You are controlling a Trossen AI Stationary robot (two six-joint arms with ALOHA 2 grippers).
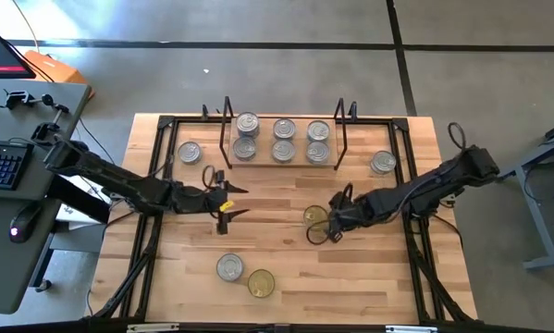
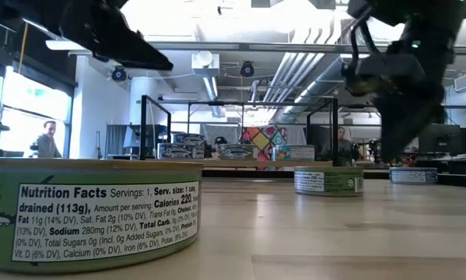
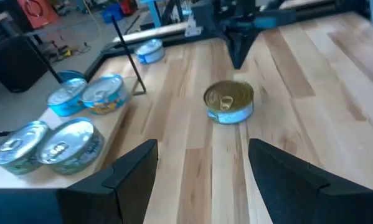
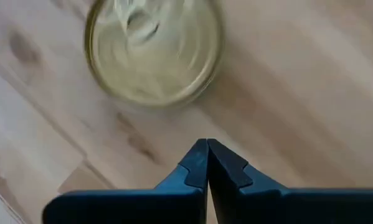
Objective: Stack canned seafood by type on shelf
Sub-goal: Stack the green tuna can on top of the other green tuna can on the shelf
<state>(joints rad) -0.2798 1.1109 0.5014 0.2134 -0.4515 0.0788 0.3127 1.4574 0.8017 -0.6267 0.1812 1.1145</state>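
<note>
Your right gripper (image 1: 325,229) sits over the middle of the table, just beside a gold-lidded tin (image 1: 314,216) that lies flat on the wood; in the right wrist view its fingers (image 4: 195,167) are pressed tight together with nothing between them, and the gold lid (image 4: 154,53) shows just ahead of the tips, not touched. Your left gripper (image 1: 228,201) hangs over the table on the left of centre, its two fingers spread wide and holding nothing. From the left wrist view you look between those open fingers (image 3: 133,168) straight at the same gold tin (image 3: 228,102), which stands well apart from them, with the right arm's dark fingers coming down just beyond it.

The shelf (image 1: 283,163) stands at the far side of the table, between its black wire frames. On it you have silver-lidded tins (image 1: 283,140) set in three columns; the left column's tin (image 1: 248,123) looks stacked on another. A lone silver tin (image 1: 190,153) lies on the table left of the shelf, another (image 1: 383,163) lies to its right. Near the front edge a silver tin (image 1: 229,268) and a second gold tin (image 1: 261,283) lie just beside each other.

In the low view a green-labelled tin (image 2: 89,210) fills the near left corner, another tin (image 2: 328,180) sits farther back, and the shelf tins (image 2: 236,151) line up behind. A person (image 2: 46,140) shows in the room far behind the table
</note>
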